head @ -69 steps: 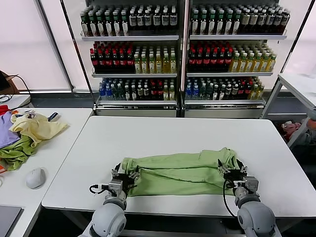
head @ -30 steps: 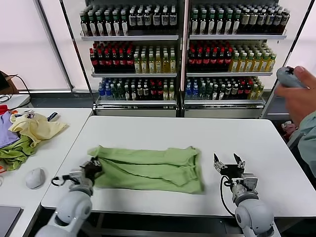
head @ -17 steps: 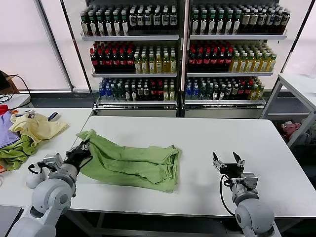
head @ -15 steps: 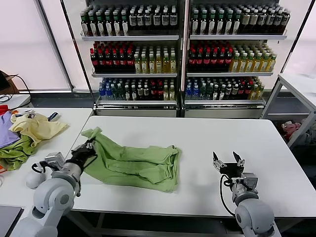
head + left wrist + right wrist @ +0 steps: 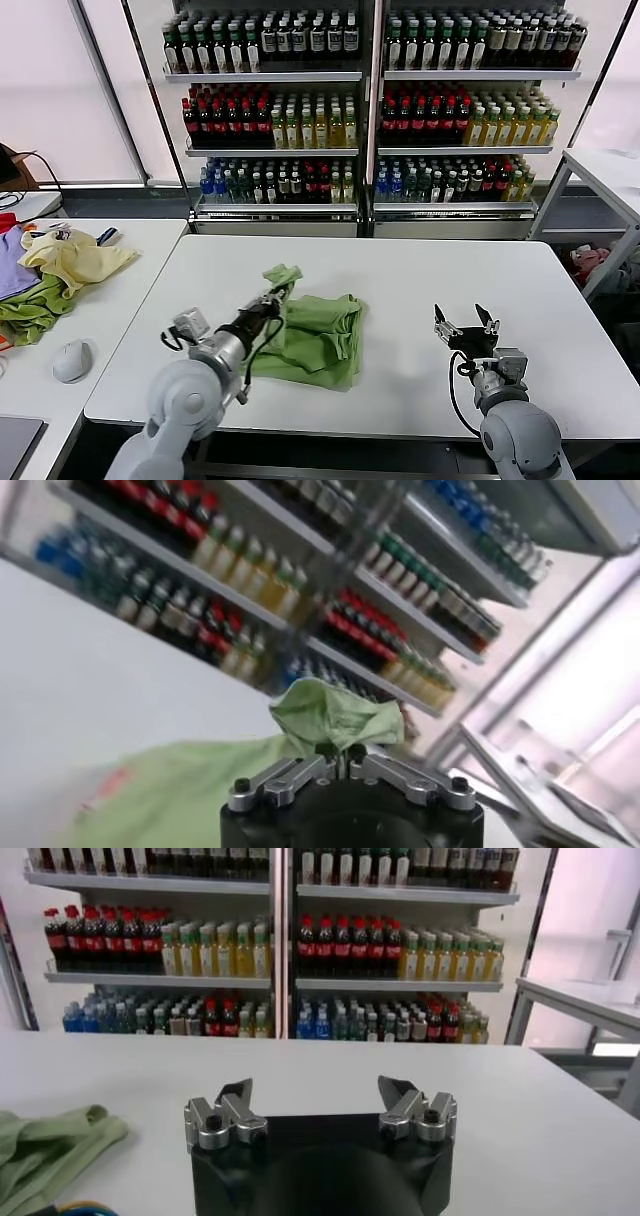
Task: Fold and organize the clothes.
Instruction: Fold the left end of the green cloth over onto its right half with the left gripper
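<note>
Left arm reaching in from the table's front-left edge, left gripper (image 5: 283, 296) pinching closed, raised above the tabletop, right gripper (image 5: 463, 322) resting near the front-right edge, jaws gaping wide.

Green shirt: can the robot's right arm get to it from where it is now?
Probably yes. The right gripper hangs with open jaws beside the green polo shirt, with only bare white table between them. The left gripper holds the shirt's lifted end.

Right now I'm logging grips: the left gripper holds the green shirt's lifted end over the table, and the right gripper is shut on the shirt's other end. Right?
Not quite. The right gripper is open and holds nothing, standing apart from the green shirt, as the head view shows. The left gripper does hold the shirt's lifted end over the table.
</note>
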